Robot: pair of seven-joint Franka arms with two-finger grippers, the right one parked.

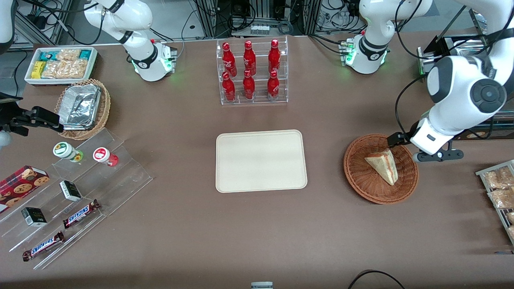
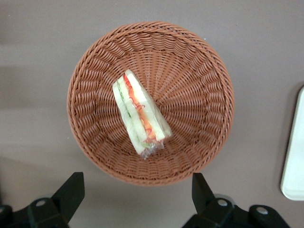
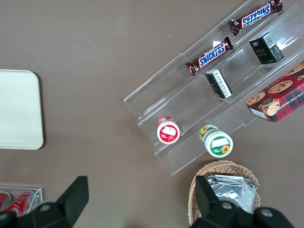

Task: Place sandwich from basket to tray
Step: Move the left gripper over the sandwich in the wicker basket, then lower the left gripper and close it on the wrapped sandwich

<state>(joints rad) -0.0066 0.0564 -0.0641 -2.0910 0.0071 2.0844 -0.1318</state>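
We hover our spread black two-finger gripper [image 2: 137, 199] above the reddish-brown wicker basket [image 2: 95, 71], ready to descend and pinch the triangular tan-bread sandwich [image 2: 140, 114] inside.

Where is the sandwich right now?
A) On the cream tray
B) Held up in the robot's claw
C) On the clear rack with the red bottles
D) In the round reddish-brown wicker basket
D: the sandwich lies inside the basket, the tray is bare, and the open claw hovers above the basket holding nothing.
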